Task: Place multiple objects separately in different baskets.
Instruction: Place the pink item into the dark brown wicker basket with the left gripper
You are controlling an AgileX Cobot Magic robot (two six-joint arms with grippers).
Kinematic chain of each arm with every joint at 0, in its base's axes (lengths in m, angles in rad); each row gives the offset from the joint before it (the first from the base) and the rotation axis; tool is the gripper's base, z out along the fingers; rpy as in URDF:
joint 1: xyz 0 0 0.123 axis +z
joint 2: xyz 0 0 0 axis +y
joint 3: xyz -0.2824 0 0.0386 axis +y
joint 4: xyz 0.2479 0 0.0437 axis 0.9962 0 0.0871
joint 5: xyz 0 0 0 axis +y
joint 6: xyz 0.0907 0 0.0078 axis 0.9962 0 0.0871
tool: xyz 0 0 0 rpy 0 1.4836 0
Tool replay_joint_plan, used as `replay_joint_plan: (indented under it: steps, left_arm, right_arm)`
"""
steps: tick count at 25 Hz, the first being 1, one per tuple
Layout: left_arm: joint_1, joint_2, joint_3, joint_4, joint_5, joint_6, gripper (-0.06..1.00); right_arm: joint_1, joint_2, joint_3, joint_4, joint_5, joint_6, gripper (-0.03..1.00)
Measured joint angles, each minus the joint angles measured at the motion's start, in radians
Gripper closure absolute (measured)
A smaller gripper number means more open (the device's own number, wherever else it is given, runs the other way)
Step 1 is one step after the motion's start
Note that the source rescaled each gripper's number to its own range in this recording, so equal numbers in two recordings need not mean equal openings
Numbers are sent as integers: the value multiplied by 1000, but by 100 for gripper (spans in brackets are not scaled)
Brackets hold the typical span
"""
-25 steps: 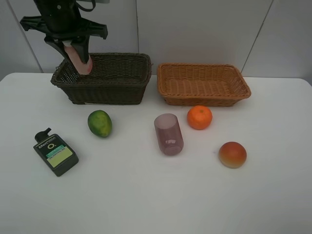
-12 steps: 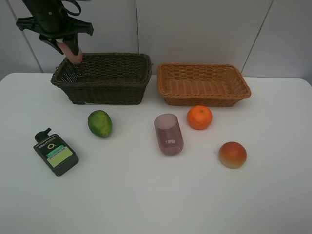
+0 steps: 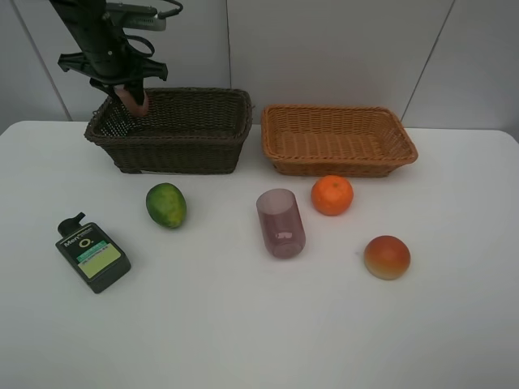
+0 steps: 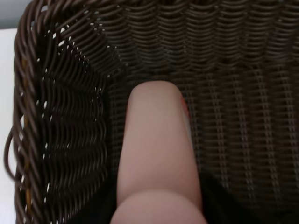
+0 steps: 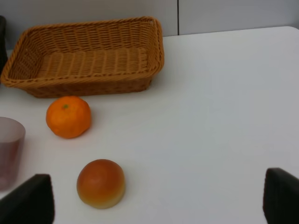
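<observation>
My left gripper (image 3: 124,85) is shut on the pink bottle (image 3: 135,104) and holds it tilted over the left end of the dark brown basket (image 3: 195,150). The left wrist view shows the pink bottle (image 4: 156,149) hanging close above the weave of the dark basket (image 4: 243,116). On the table lie the green fruit (image 3: 166,205), the flat black bottle (image 3: 92,255), the purple cup (image 3: 280,223) on its side, the orange (image 3: 332,195) and the red-orange fruit (image 3: 387,257). My right gripper (image 5: 156,200) is open and empty, near the red-orange fruit (image 5: 100,183) and the orange (image 5: 68,116).
The light tan basket (image 3: 401,154) stands empty to the right of the dark one, touching nothing. The tan basket (image 5: 154,51) also lies ahead in the right wrist view. A grey wall runs behind both baskets.
The left arm swung up and to the left with the pink bottle, then came back right and down over the dark basket's left end. The right arm has not moved.
</observation>
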Motion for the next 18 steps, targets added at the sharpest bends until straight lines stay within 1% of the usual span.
replay_joint_plan:
  steps: [7,11,16,17,18]
  left_arm:
    - [0,48,0,9,-66,-5,93]
    - [3,59,0,13,-83,-14,93]
    - [3,60,0,66,-92,-7,93]
    - [3,60,0,72,-92,0,91]
    - [3,60,0,77,-92,8,84]
  right_arm:
    - [0,0,0,0,0,0,3]
    - [0,0,0,0,0,0,3]
    - [0,0,0,-1,0,0,3]
    - [0,0,0,-1,0,0,3]
    - [0,0,0,-1,0,0,3]
